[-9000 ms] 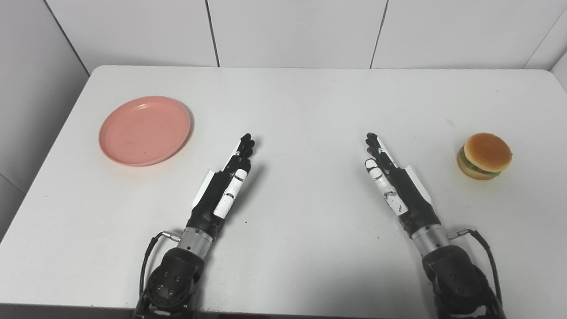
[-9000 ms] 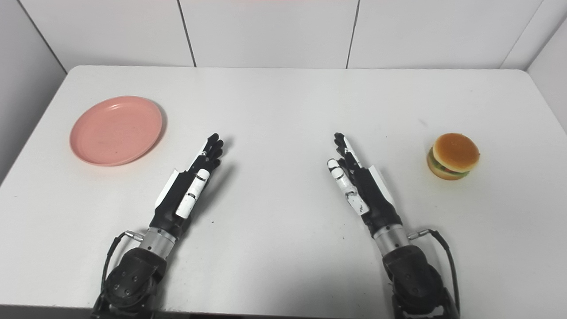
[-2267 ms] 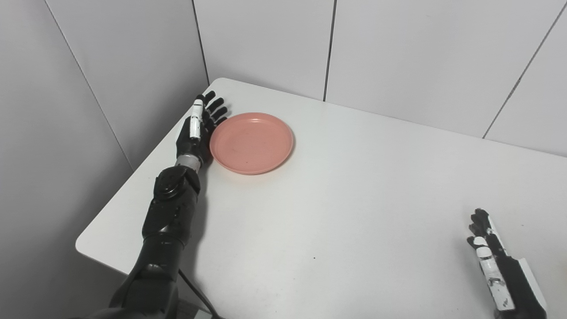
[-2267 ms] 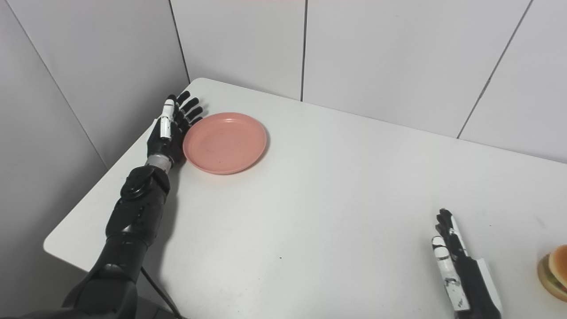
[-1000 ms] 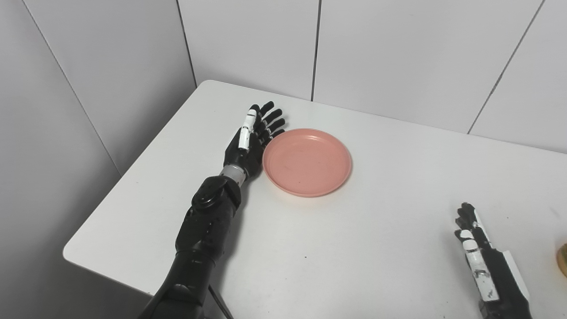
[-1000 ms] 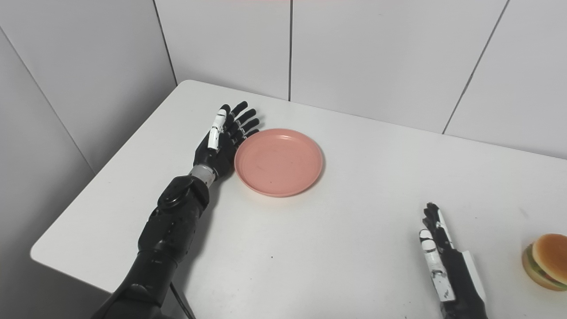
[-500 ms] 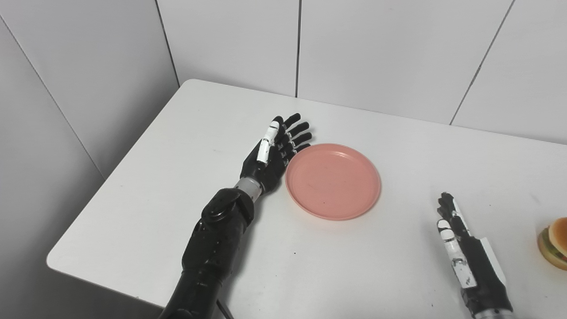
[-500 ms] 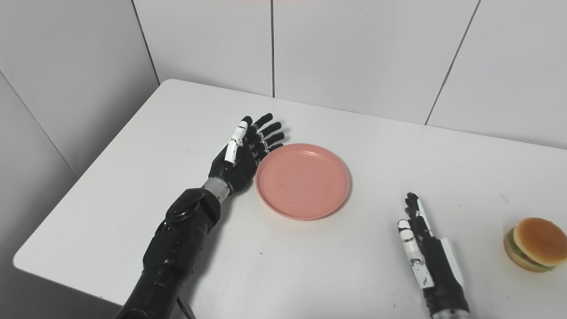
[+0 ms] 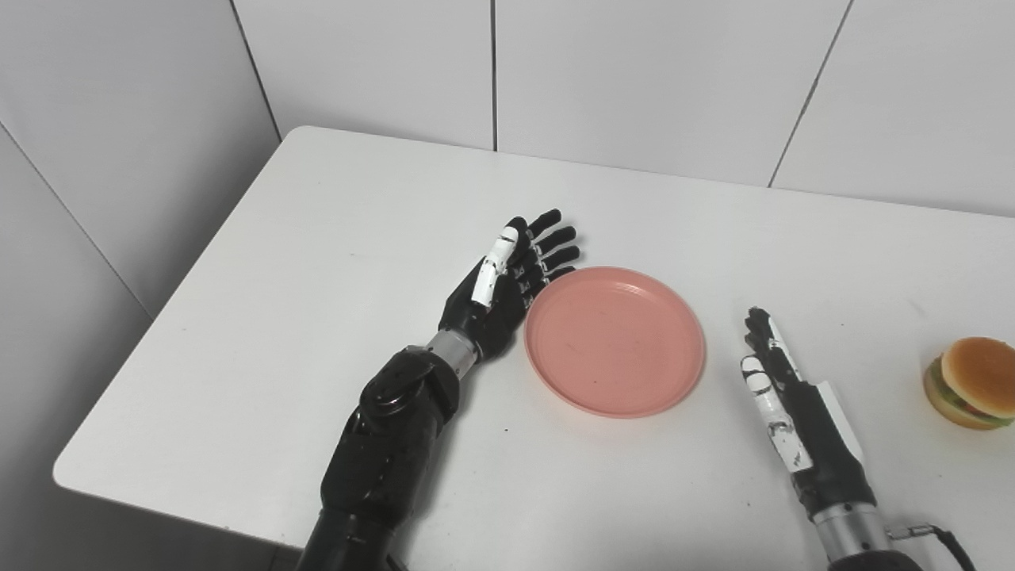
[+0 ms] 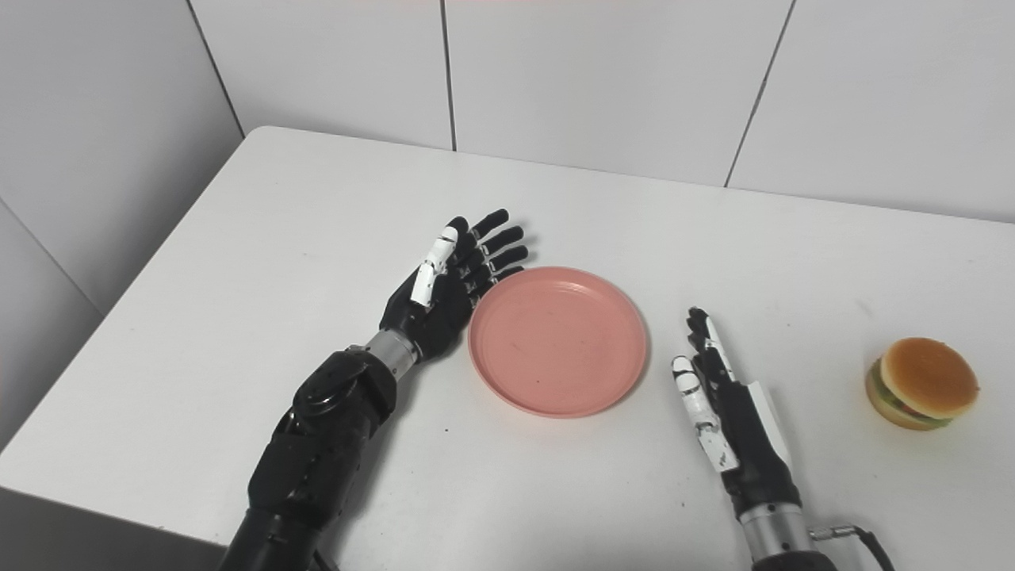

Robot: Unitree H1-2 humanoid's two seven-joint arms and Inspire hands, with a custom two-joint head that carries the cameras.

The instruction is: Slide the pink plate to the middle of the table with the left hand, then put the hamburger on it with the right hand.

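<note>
Left robot hand [image 9: 507, 289], fingers spread, presses the pink plate's [image 9: 615, 341] left rim; right robot hand [image 9: 797, 408] lies released beside it, hamburger [image 9: 969, 382] near the bench [image 9: 317, 262] edge.

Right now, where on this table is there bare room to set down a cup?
Bare table lies left of the left hand, behind the pink plate toward the wall, and between the right hand and the hamburger. It is crowded around the plate, with a hand on either side.
</note>
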